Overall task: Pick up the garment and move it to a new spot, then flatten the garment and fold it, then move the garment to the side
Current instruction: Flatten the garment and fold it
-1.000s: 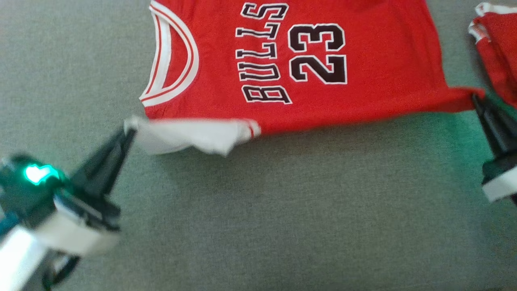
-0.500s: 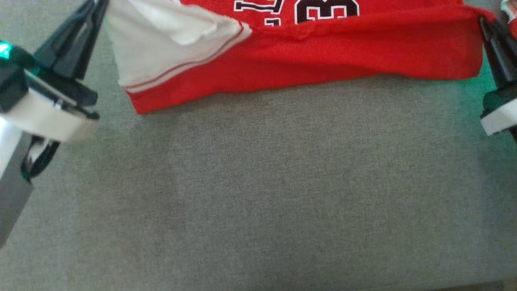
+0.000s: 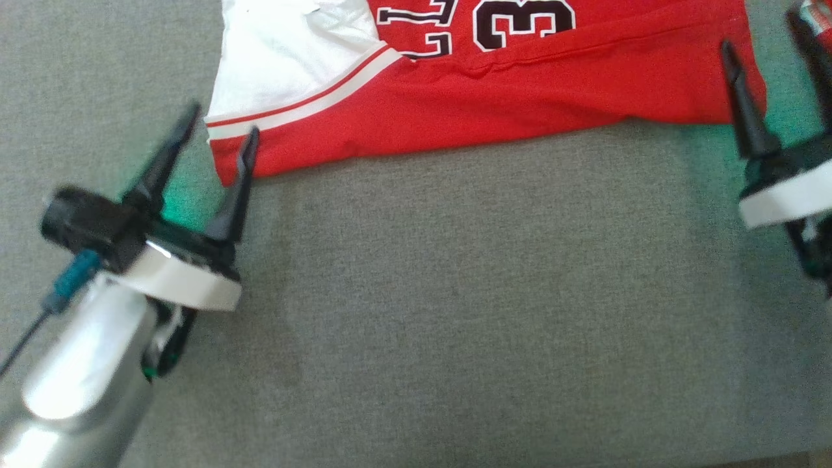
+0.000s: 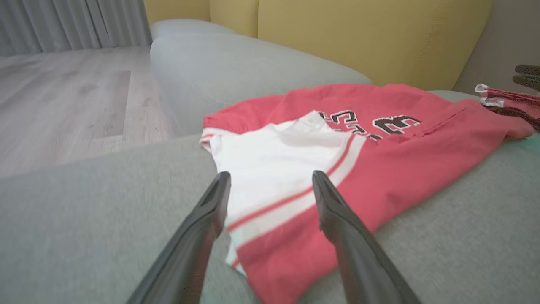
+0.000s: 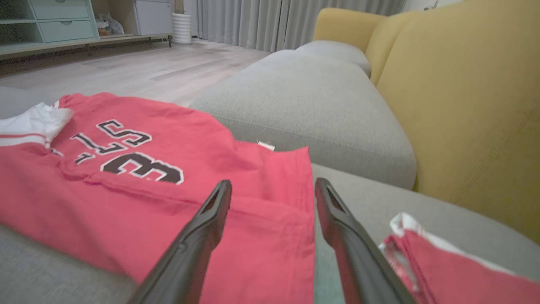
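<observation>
The garment (image 3: 520,97), a red jersey with black numerals and white trim, lies folded over on the grey sofa cushion (image 3: 455,292). Its white inner side shows at the left corner. My left gripper (image 3: 224,119) stands open at that near-left corner, fingers either side of the striped edge and nothing pinched. In the left wrist view the left gripper (image 4: 270,173) is spread over the garment (image 4: 379,160). My right gripper (image 3: 762,29) is open at the near-right corner. The right wrist view has the right gripper (image 5: 273,181) apart above the garment's (image 5: 126,202) hem.
A second red piece of cloth (image 5: 443,270) lies just right of the right gripper, also at the head view's top right (image 3: 816,10). A yellow backrest (image 5: 464,105) rises beyond the cushions. Wooden floor (image 4: 63,93) lies off the sofa's left side.
Both grippers have opened and let go of the garment's corners. The carried edge now lies folded over the jersey. The left gripper has drawn back and down.
</observation>
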Robot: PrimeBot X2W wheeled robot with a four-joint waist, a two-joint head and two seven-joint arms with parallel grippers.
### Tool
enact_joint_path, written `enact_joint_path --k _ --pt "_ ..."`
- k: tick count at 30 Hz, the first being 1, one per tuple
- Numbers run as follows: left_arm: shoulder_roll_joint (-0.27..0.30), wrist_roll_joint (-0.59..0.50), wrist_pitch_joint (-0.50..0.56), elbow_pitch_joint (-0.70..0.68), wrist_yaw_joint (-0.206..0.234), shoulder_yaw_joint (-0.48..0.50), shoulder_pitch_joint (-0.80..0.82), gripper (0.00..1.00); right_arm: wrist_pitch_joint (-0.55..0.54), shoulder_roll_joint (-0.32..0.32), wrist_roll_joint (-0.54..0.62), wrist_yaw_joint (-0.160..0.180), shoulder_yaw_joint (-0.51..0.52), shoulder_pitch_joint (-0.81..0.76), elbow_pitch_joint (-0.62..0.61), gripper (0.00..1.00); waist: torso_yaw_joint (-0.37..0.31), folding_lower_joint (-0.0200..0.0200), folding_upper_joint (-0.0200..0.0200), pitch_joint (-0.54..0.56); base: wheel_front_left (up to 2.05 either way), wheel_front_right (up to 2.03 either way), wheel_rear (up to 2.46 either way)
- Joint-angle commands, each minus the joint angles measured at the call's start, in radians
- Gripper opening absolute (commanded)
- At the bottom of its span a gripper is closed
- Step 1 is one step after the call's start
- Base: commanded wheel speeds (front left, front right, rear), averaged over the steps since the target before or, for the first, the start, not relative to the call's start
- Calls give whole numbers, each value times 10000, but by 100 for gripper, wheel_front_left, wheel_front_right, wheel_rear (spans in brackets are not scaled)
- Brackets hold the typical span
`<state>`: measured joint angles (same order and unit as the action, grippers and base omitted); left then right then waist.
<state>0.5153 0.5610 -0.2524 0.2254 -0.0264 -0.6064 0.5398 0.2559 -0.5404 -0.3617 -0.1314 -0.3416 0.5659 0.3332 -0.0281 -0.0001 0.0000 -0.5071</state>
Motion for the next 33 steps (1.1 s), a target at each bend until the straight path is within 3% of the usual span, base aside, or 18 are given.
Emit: enact_joint_path --k 1,8,15,16,17,18,19,31,32,33 --pt "212 99 -89 -165 93 638 142 100 57 -53 52 7 82 -365 -329 100 3 1 0 38 0 0 0" --pt "-291 561 101 1103 338 763 -344 100 58 140 194 7 130 -782 -417 100 -102 1 0 111 0 0 0" --pt "-362 538 578 1710 44 347 -245 99 58 192 141 7 93 -782 -315 100 -197 1 0 102 0 0 0" --pt "-386 563 684 1759 -25 272 -255 76 58 182 129 7 76 -786 -285 100 -196 1 0 101 0 0 0" --pt "-370 540 922 1846 -104 108 -272 29 58 124 134 7 -29 -787 -183 100 -189 1 0 94 0 0 0" --pt "-370 540 922 1846 -104 108 -272 29 58 124 134 7 -29 -787 -183 100 -189 1 0 94 0 0 0" --pt "-359 532 1048 1876 -151 21 -290 0 58 113 91 7 -77 -785 -103 100 -182 1 0 96 0 0 0" --pt "-94 471 1137 1509 -250 -218 -461 0 58 165 -1167 7 -522 -411 2055 100 52 1 0 299 0 0 0" --pt "-76 466 1122 1487 -258 -230 -469 0 57 188 -1362 7 -681 -351 2246 91 62 1 0 315 0 0 0" --pt "-54 455 1111 1464 -272 -249 -474 0 21 219 -1627 7 -823 -289 2420 67 68 1 0 328 0 0 0"
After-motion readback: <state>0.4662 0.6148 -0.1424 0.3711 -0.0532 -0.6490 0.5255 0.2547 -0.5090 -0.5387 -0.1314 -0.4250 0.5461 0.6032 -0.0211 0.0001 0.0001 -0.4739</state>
